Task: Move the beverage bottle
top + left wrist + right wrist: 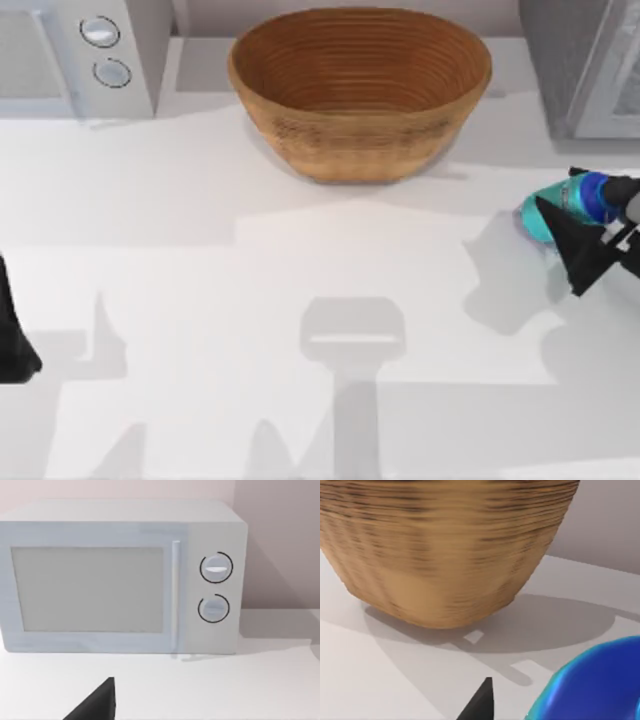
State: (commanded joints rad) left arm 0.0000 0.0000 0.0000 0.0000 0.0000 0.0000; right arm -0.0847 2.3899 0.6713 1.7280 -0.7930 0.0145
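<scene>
Right claw state: the right claw (590, 235) is seen at the worktop's right edge, set about the beverage bottle (560, 212); one dark finger lies across the turquoise body, but whether the fingers are pressed onto it cannot be told.
Bottle position: the beverage bottle is found at the far right of the worktop (300, 260), well apart from the woven basket (360, 90), and appears tilted, with its blue shoulder toward the arm; whether it rests on the surface or is lifted clear cannot be told.
Right wrist view: the bottle's blue and turquoise surface (600, 685) is seen very close, with one dark fingertip (480, 702) beside it and the basket's wall (445, 555) beyond.
Risk of slipping: the rounded, stubby body is judged likely to roll or twist out if it is held off-centre or too lightly.
Risk at the edge: the bottle being so near the right edge, a slip there could send it off the worktop.
Risk of collision: should the bottle be carried toward the basket, its high rim could be struck if the lift were kept low.
Basket contents: nothing is seen inside the basket; its ribbed interior is bare.
Microwave: a microwave (120, 575) stands at the back left with its door closed; its contents cannot be seen.
Left claw: the left claw (15, 340) is parked at the left edge; its finger state cannot be told.
</scene>
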